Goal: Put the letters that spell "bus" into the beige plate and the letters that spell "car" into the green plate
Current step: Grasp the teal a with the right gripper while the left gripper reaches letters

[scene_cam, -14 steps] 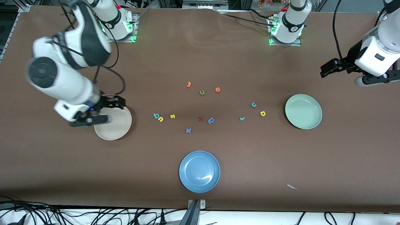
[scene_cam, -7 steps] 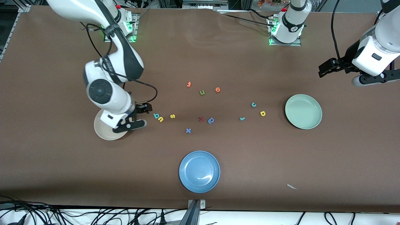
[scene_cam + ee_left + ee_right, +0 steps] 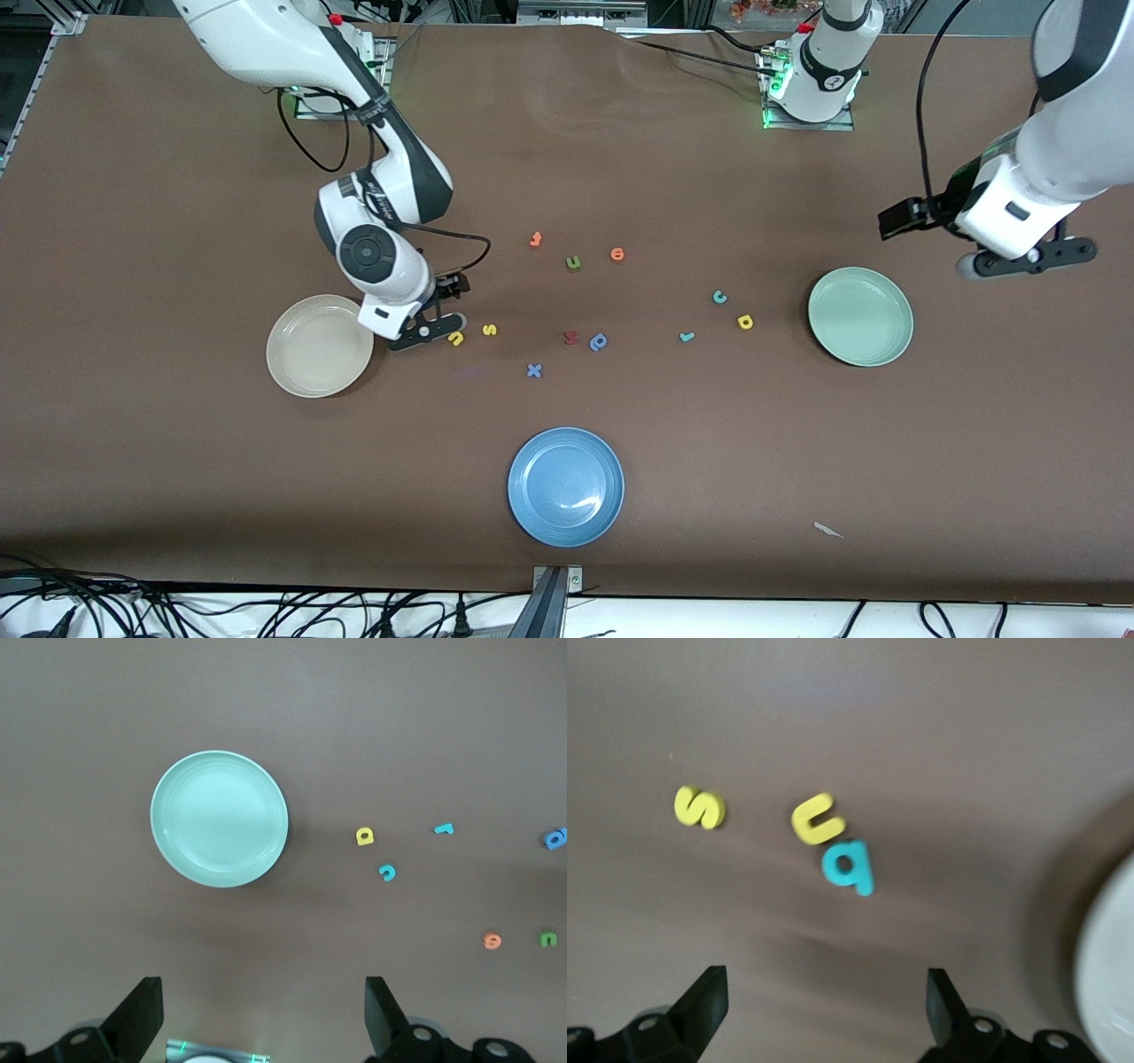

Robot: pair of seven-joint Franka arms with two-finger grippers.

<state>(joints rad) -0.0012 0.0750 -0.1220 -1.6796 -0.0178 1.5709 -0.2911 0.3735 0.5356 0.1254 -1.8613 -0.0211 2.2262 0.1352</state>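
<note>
Hovering my right pincer [image 3: 440, 312], wide open and empty, above touching teal "b" [image 3: 850, 866] and yellow "u" [image 3: 818, 819]; I risk pinching both. Left pincer [image 3: 257, 1014] waits open, empty.

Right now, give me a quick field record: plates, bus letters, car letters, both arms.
beige plate: round cream-beige plate, nothing in it
green plate: round pale mint-green plate, nothing in it
bus letters: teal foam "b" touching yellow foam "u"; yellow foam "s" apart; all on table
car letters: teal "c", yellow "a", thin teal "r", on table beside green plate
right gripper: jaws open, over b and u
left gripper: jaws open, in the air near green plate
</note>
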